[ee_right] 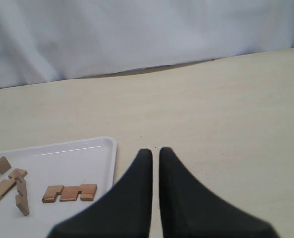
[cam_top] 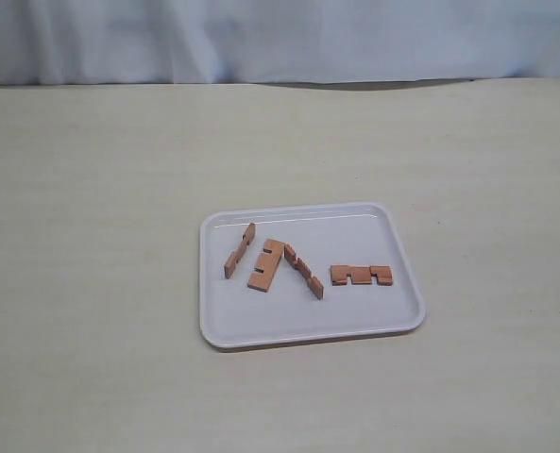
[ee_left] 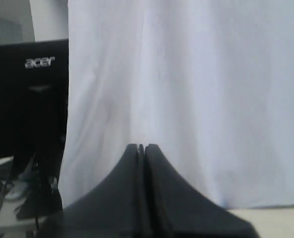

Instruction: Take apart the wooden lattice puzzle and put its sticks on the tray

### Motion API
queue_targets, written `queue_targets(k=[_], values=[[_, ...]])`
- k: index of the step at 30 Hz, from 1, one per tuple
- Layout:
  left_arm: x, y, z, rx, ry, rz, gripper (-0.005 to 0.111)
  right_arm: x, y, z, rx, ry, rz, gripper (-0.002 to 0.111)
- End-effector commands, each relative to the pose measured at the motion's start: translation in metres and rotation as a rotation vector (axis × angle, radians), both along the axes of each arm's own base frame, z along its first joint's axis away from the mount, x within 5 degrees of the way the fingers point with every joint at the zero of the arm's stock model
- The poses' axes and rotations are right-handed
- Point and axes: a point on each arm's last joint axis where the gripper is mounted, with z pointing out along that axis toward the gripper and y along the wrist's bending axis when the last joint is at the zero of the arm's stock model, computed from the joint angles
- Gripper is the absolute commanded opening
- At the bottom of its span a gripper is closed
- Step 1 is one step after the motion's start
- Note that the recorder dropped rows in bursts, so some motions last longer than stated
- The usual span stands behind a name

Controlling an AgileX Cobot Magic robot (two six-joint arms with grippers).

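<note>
Four notched wooden sticks lie separated on the white tray (cam_top: 355, 236); both my grippers hold nothing.

The lattice puzzle is fully apart, and all its pieces are inside the tray's rim. Nearest the tray's left rim, the first stick (cam_top: 240, 250) stands on edge at a slant. Just beside it the second stick (cam_top: 266, 265) lies flat with its notches showing. The third stick (cam_top: 303, 272) starts close against the second and angles toward the tray's front rim. The fourth stick (cam_top: 362, 275) lies alone toward the tray's right rim. My right gripper (ee_right: 155, 152) hovers over the beige table (cam_top: 91, 236) just outside that right rim, fingers drawn together with only a thin slit. My left gripper (ee_left: 142, 147) is clenched, fingertips touching, facing a white curtain (ee_left: 186, 99) and an Acer monitor (ee_left: 28, 99); I cannot tell where it is relative to the tray.
</note>
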Motion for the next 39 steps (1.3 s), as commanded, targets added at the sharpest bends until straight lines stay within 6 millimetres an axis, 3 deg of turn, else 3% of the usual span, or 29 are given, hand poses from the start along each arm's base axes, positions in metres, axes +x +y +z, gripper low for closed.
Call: queue_targets(k=[1,7,12,16,23,32,39], values=[[-0.024,0.000,0.002,-0.017,-0.130,-0.005,0.000,0.001,-0.001,-0.001,0.000,-0.001,-0.008,0.005],[-0.032,-0.002,0.009,-0.137,-0.128,-0.078,0.000,0.001,-0.001,-0.001,0.000,-0.001,-0.008,0.005],[-0.028,-0.005,0.001,-0.252,-0.049,-0.142,0.000,0.001,-0.001,-0.001,0.000,-0.001,-0.008,0.005],[-0.014,-0.006,-0.026,-0.274,0.011,-0.135,0.000,0.001,-0.001,-0.001,0.000,-0.001,-0.008,0.005],[0.013,-0.002,-0.106,-0.265,0.088,-0.069,0.000,0.001,-0.001,-0.001,0.000,-0.001,-0.008,0.005],[0.014,-0.005,-0.125,-0.236,0.251,-0.077,0.000,0.001,-0.001,-0.001,0.000,-0.001,-0.008,0.005],[0.014,-0.006,-0.127,-0.272,0.286,-0.088,0.000,0.001,-0.001,-0.001,0.000,-0.001,-0.008,0.005]])
